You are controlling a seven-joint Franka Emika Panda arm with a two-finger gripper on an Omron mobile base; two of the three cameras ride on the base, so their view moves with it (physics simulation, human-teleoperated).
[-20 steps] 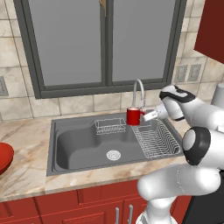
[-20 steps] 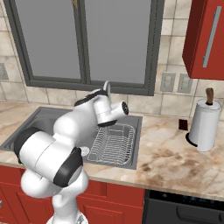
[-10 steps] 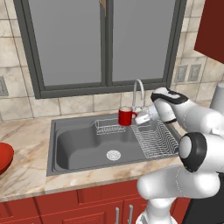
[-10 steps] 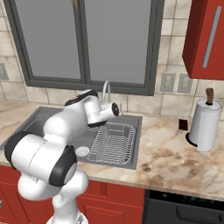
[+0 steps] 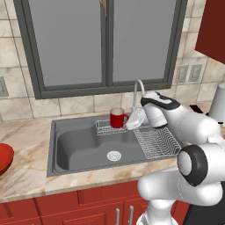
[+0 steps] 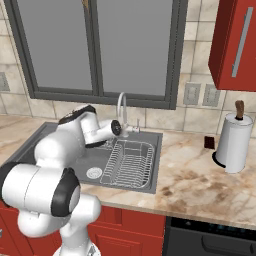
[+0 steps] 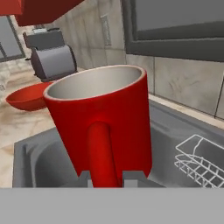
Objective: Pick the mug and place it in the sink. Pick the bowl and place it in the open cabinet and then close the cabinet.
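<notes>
- Now the gripper (image 5: 132,121) is clamped narrowly on the handle of the mug (image 5: 117,117), its two dark tips sitting either side of that handle in the hand view.
- Over the last second the mug has travelled leftward: earlier it hung beside the faucet (image 5: 138,90) above the dish rack (image 5: 156,143), and now it sits over the back of the sink (image 5: 79,147), just above the small wire caddy (image 5: 107,128).
- The arm has swung with it, the hand reaching across the rack toward the basin; in the right base view the arm covers the mug.
- The mug is upright with its mouth open to the top, handle facing the gripper; I cannot tell whether its base touches the caddy or hangs just above it.
- My reading: the carry is nearly over, and what remains of the first step is lowering into the basin and letting go.
- The bowl (image 5: 3,157) lies on the desk (image 5: 26,176) well to the left of the sink, so the second half of the task is untouched.
- The cabinet (image 6: 235,42) hangs on the wall to the right of the window.
</notes>
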